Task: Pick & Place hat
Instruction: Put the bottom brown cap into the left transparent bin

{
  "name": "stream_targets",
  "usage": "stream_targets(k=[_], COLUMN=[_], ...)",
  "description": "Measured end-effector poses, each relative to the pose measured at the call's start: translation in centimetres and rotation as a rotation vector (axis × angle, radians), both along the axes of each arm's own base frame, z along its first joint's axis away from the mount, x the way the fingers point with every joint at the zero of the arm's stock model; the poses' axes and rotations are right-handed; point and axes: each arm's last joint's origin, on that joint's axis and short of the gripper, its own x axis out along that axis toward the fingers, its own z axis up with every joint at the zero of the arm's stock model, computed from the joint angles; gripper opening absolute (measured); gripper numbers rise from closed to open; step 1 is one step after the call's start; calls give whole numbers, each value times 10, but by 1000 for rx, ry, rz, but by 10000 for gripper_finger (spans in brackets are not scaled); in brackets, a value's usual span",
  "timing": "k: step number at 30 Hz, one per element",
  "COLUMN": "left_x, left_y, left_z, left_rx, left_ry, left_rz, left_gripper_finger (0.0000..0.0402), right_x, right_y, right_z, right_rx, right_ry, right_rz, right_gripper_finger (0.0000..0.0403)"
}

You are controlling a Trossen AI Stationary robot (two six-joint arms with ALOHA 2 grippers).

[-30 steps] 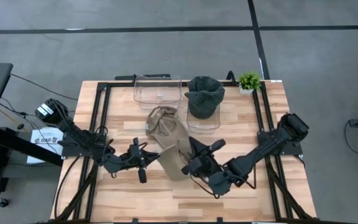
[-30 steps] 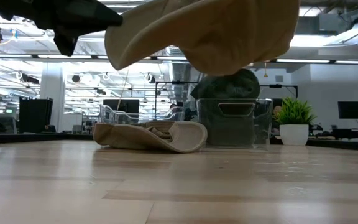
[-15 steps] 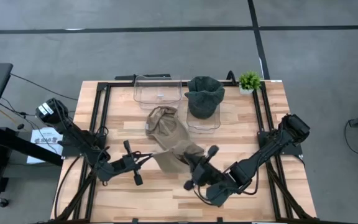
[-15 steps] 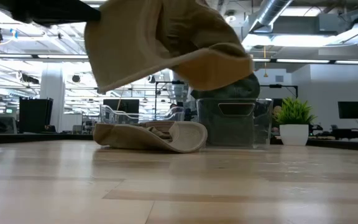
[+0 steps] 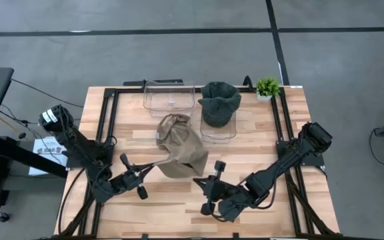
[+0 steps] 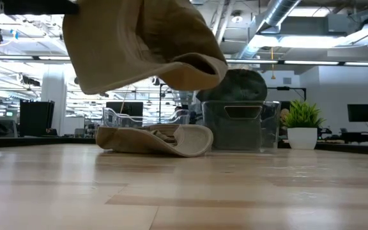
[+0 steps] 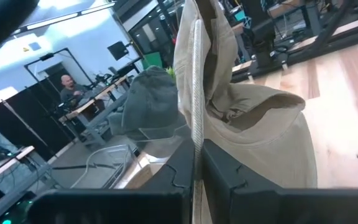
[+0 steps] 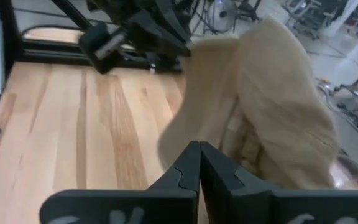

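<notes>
Hat [image 5: 182, 159], the tan one, hung clear of the worktop [image 5: 259, 143], pinched by a fold of its edge in the left hand [image 7: 196, 163], whose fingers were pressed tight on the cloth. It drooped in soft folds and looked light and limp, so it would likely sag and swing; a grip on the stiffer brim or a doubled seam seemed safest. The right hand [image 8: 199, 163] hovered beside it near the front edge, fingers pressed together and holding nothing. Farther back a second tan hat [image 5: 172, 127] lay on the wood, just beside the clear bin [image 5: 219, 130] that held a grey-green hat [image 5: 219, 101]. An empty clear bin [image 5: 169, 97] and a small potted plant [image 5: 267, 87] stood at the far edge.
</notes>
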Motion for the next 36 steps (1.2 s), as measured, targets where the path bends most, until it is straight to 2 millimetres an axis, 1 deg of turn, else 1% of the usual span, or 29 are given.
stream_targets(k=[2, 5, 11, 14, 18, 21, 24, 30, 32, 33, 34, 36], left_x=[-1, -3, 0, 2, 6, 9, 16, 30, 36, 39, 42, 48], left_y=[-1, 0, 3, 5, 8, 12, 18, 31, 38, 42, 46, 53], left_z=[0, 1, 2, 3, 4, 4, 4, 4, 4, 5, 5, 9], left_rx=[-9, -23, -61, -77, -133, -195, -264, -306, -311, -317, -320, -321], left_ry=[-7, -32, -57, -68, -105, -147, -192, -215, -222, -229, -232, -231], left_rz=[5, 77, 103, 118, 137, 158, 175, 196, 218, 229, 238, 233], left_gripper_finger=[17, 17, 17, 17, 17, 17, 17, 17, 17, 17, 17, 17], right_x=[1, 1, 2, 3, 4, 2, -2, -21, -25, -30, -33, -36], right_y=[-4, -13, -25, -26, -23, -17, -6, 30, 43, 48, 51, 52], right_z=[-2, -7, -14, -13, -13, -12, -11, -8, -14, -20, -27, -38], right_rx=[14, 53, 156, 208, 258, 293, 316, 313, 278, 239, 211, 192], right_ry=[11, 32, 66, 54, 54, 61, 56, 10, -51, -74, -97, -155], right_rz=[-26, -85, -168, -177, -146, -111, -69, 71, 119, 137, 158, 200], right_gripper_finger=[0, 0, 0, 0, 0, 0, 0, 0, 0, 0, 0, 0])
